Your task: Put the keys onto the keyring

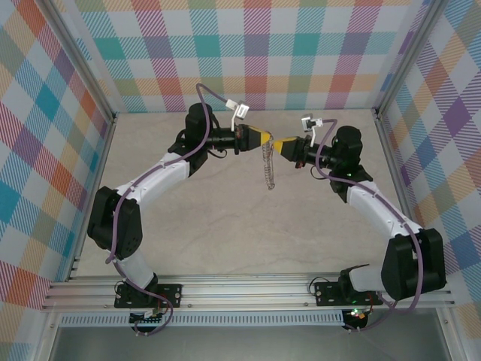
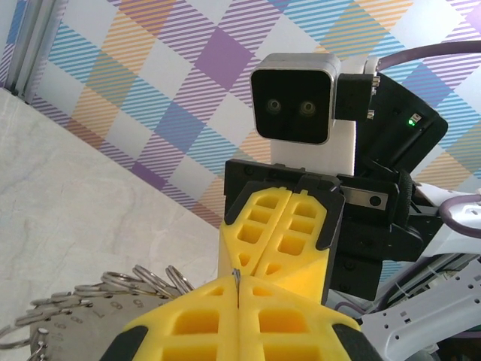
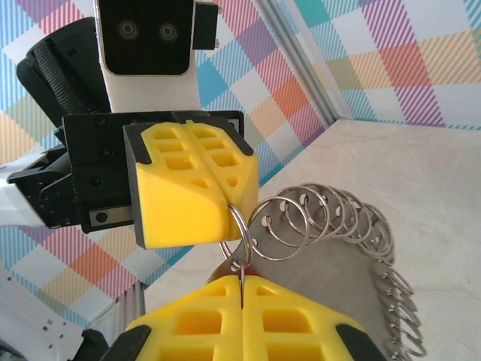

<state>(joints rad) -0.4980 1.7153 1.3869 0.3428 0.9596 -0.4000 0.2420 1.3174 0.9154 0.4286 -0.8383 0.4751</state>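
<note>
Holds the keyring point(image 1: 268, 171) dangling edge-on just below both pairs of jaws, above the tabletop point(image 1: 218, 233). Pinches one of its small loops point(image 3: 316, 207) in the left jaws, pressed together, with the right jaws squeezed tight on a loop right beside. Reaches inward with the left arm point(image 1: 161, 177) and right arm point(image 1: 376, 204), elbows out, jaws meeting tip to tip.
</note>
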